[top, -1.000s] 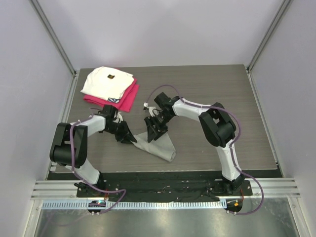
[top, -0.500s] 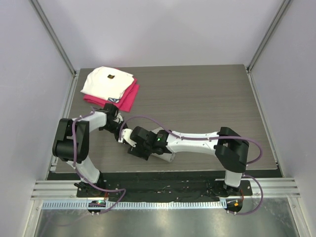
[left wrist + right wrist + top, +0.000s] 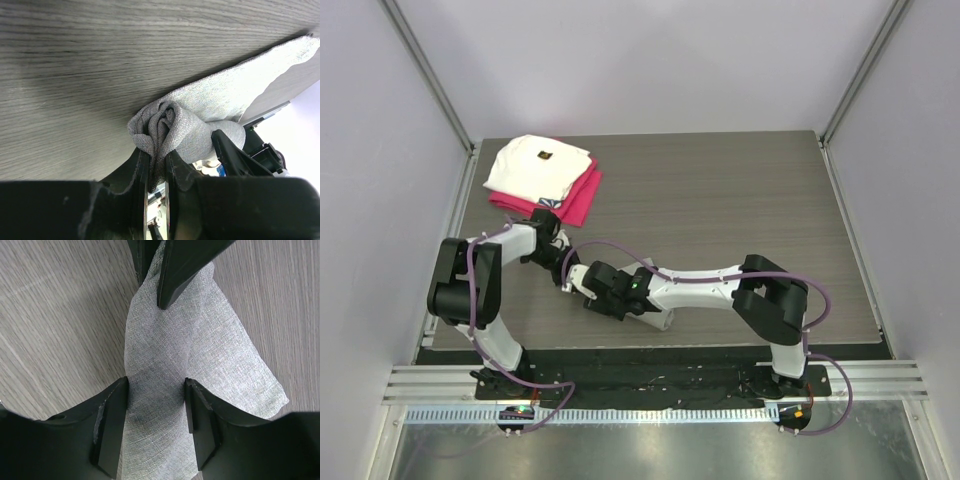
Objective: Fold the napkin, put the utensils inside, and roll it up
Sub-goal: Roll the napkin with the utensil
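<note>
**Where Two Grippers Meet, a Grey Napkin Lies Bunched at the Table's Near Left**

As seen from above, a folded white cloth with a small dark mark (image 3: 535,165) sits at the far left corner of the grey wood-grain table (image 3: 740,190). It is stacked on a folded magenta-red cloth (image 3: 578,203), whose edge shows on its near and right sides.

Nearer the bases, the left arm bends inward and the black two-finger left gripper (image 3: 563,270) reaches down to the tabletop. Its wrist view shows its fingers (image 3: 140,172) drawn narrow, pinching a bunched end of the large light-grey woven cloth napkin (image 3: 225,100). Folds of fabric are squeezed into the slim gap between them. From that pinch the napkin runs flat over the table, widening toward its other end.

Just right of the left gripper, the black right gripper (image 3: 592,290) comes in low, its white arm stretched along the near side of the table from the right base. In its wrist view it stands astride a raised fold of the napkin, with one finger (image 3: 112,420) at each side of the fold, moderately apart. Whether they press the fabric I cannot tell. In the overhead view, a small grey corner of the napkin (image 3: 662,318) shows under the right arm.
</note>
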Robot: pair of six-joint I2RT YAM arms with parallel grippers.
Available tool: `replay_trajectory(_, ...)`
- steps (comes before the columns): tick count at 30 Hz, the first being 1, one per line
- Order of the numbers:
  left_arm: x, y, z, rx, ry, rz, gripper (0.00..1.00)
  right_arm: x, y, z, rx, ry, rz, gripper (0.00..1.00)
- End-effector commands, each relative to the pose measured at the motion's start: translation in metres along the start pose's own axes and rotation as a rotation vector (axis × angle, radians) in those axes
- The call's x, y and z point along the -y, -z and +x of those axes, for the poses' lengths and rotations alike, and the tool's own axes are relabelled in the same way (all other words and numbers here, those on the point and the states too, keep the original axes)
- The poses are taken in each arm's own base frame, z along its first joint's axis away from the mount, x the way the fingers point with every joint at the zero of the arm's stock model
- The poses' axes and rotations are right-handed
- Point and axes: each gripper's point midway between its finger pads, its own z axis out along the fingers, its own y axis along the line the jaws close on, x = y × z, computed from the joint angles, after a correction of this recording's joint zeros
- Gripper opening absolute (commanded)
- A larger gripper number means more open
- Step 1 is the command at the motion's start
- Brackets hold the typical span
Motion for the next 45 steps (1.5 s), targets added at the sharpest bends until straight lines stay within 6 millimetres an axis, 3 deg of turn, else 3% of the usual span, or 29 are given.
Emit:
replay_trajectory(1,0.0,0.003,0.001,-0.016,-0.014,-0.005,0.03,-0.006,-0.003,-0.008,0.034,-0.004,-0.021,0.54)
replay_trajectory(5,0.001,0.005,0.001,-0.016,-0.018,0.001,0.06,-0.018,-0.014,0.007,-0.027,-0.048,-0.104,0.52)
replay_trajectory(9,0.008,0.011,-0.003,0.016,-0.044,0.017,0.33,-0.028,-0.015,0.01,-0.046,-0.206,-0.332,0.49)
replay_trajectory(12,0.006,0.018,-0.008,0.046,-0.046,0.007,0.47,-0.036,-0.008,0.012,-0.051,-0.341,-0.519,0.4)
replay_trajectory(17,0.0,0.031,-0.015,0.102,-0.037,-0.006,0.63,-0.046,0.001,0.015,-0.059,-0.448,-0.748,0.35)
replay_trajectory(21,0.005,0.039,-0.018,0.15,-0.079,0.03,0.74,-0.036,-0.002,0.023,-0.08,-0.563,-0.883,0.33)
replay_trajectory(25,0.016,0.041,-0.021,0.188,-0.122,0.101,0.75,-0.029,-0.016,0.038,-0.118,-0.693,-0.981,0.32)
replay_trajectory(34,0.024,0.029,-0.026,0.189,-0.12,0.186,0.64,-0.021,-0.04,0.066,-0.174,-0.812,-1.021,0.33)
replay_trajectory(45,0.019,0.007,-0.034,0.174,-0.105,0.209,0.37,-0.019,-0.046,0.07,-0.191,-0.827,-1.008,0.33)
